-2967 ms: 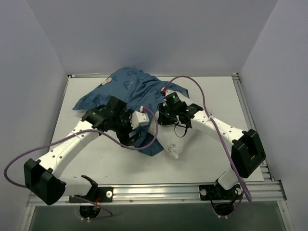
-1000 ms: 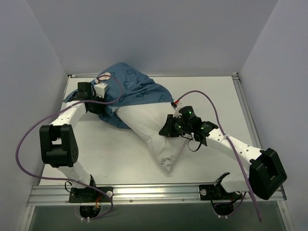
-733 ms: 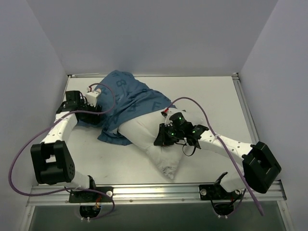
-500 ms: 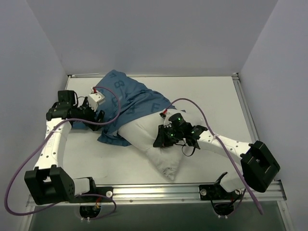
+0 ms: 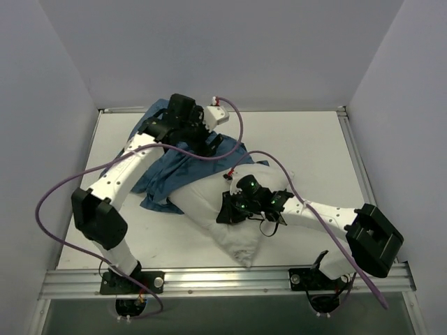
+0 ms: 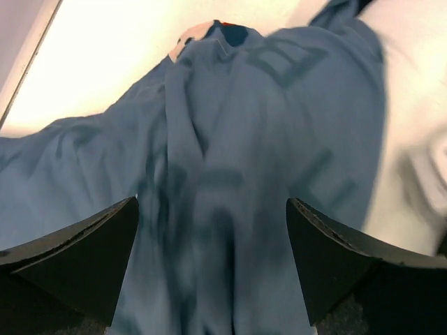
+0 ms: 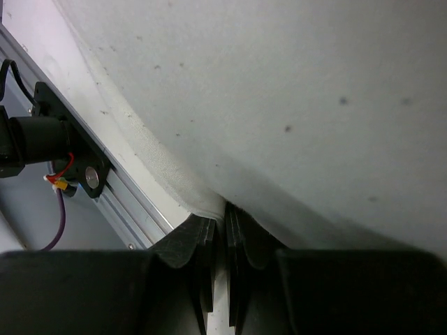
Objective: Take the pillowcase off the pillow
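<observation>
Stripping pillowcase (image 5: 170, 167) off pillow (image 5: 209, 206)
Left gripper (image 6: 211, 204) gapes wide, directly over the pillowcase; right gripper (image 7: 220, 218) pinches the pillow.

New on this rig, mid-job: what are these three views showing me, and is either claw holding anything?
Two white robot arms are bolted at the near edge of a white table. The overhead view looks down from behind them; the other two come from cameras on each wrist. A blue printed fabric pillowcase lies over the far end of a plump white pillow. The left gripper hangs open over the pillowcase, holding nothing. The right gripper is pinched shut on the pillow's edge.
</observation>
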Available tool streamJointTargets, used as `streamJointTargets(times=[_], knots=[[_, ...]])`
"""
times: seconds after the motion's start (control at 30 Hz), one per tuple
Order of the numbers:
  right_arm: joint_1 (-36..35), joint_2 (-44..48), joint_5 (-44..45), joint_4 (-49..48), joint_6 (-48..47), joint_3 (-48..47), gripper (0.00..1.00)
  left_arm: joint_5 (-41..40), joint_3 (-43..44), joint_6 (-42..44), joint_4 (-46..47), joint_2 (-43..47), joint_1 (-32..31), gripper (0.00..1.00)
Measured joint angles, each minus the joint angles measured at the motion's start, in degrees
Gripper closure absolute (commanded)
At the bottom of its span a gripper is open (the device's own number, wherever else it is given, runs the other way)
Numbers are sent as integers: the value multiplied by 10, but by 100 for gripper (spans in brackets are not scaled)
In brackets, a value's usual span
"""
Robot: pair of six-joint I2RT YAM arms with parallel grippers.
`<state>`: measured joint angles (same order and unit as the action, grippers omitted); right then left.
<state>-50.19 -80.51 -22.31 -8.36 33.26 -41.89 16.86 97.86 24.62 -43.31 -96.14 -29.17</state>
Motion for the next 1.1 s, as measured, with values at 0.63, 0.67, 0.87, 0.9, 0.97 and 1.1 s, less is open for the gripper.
streamJointTargets(times=[0.63,0.67,0.87,0.9,0.97,1.1], knots=[[-10,3,15,-60,30,28,100,-210,261,-43,-24,-255,75,98],[-10,5,15,-65,33,32,100,-215,270,-45,-30,-272,95,98],[-10,13,28,-115,57,50,100,-244,268,-46,-71,-320,204,98],[-10,13,28,-121,59,51,100,-245,264,-46,-77,-319,218,98],[-10,13,32,-132,62,51,100,-246,251,-45,-80,-316,235,98],[-10,10,35,-130,68,49,100,-241,207,-38,-61,-294,238,97]])
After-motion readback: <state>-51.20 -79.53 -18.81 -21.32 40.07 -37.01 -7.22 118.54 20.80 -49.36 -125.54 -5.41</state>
